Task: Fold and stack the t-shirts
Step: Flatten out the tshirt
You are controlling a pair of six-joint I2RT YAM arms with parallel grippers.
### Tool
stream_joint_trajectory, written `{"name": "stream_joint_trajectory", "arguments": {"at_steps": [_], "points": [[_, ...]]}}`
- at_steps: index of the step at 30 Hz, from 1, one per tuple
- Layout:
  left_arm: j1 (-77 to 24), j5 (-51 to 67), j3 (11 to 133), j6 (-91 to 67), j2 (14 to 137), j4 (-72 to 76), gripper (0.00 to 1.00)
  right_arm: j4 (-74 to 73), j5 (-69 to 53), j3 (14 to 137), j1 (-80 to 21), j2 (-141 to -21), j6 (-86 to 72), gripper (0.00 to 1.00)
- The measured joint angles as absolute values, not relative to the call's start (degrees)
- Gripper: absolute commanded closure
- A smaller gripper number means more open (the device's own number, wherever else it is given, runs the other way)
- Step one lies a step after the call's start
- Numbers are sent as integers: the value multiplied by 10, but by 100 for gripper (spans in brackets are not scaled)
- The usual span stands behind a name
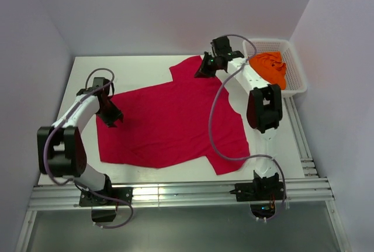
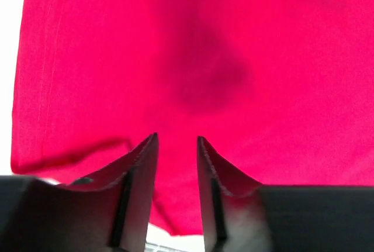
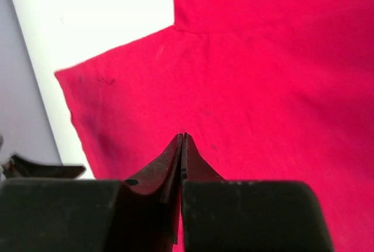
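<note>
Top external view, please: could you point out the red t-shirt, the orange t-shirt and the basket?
red t-shirt (image 1: 169, 123), top external view, middle of its body
orange t-shirt (image 1: 270, 68), top external view, its bunched top
basket (image 1: 298, 68), top external view, right rim

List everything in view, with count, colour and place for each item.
red t-shirt: one, crimson, spread flat across the middle of the table
orange t-shirt: one, bright orange, bunched inside the basket
basket: one, white mesh, far right corner
table: one, white, under the red t-shirt
rails: silver metal, along the near edge
left gripper: one, black, open, over the red t-shirt's left edge
right gripper: one, black, shut, at the red t-shirt's far sleeve; cannot tell whether it pinches cloth
</note>
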State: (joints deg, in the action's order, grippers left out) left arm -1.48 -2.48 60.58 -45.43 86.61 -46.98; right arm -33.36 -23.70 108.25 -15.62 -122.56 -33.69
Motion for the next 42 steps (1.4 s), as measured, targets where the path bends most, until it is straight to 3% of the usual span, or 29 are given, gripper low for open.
{"name": "stream_joint_trajectory", "arguments": {"at_steps": [3,8,16,26,28,29,30,31,32,33,39,42], "points": [[-14,-38,653,-447,954,-458,78,-339,-255,1133,-169,-1286,-336,100],[-9,-56,753,-439,1093,-449,99,-348,-271,1108,-168,-1335,-342,100],[-4,-70,962,-411,1242,-517,99,-349,-294,1037,-110,-1343,-357,100],[-3,-67,1207,-387,1385,-558,100,-367,-284,1073,-39,-1358,-356,100],[1,-57,1208,-387,1385,-555,84,-372,-283,1098,-34,-1372,-354,98],[3,-55,1208,-386,1385,-554,71,-372,-284,1107,-33,-1376,-352,84],[5,-50,1208,-385,1385,-549,39,-370,-289,1111,-32,-1378,-352,67],[7,-42,1207,-384,1383,-541,27,-367,-299,1110,-32,-1378,-350,46],[8,-36,1204,-390,1379,-527,7,-363,-314,1110,-32,-1378,-350,26],[8,-36,1197,-388,1371,-513,1,-354,-332,1110,-32,-1376,-349,23],[14,-49,1156,-394,1289,-484,1,-320,-375,1044,-37,-1287,-335,22],[15,-73,1097,-395,1198,-475,12,-305,-382,976,-40,-1202,-336,22]]}}
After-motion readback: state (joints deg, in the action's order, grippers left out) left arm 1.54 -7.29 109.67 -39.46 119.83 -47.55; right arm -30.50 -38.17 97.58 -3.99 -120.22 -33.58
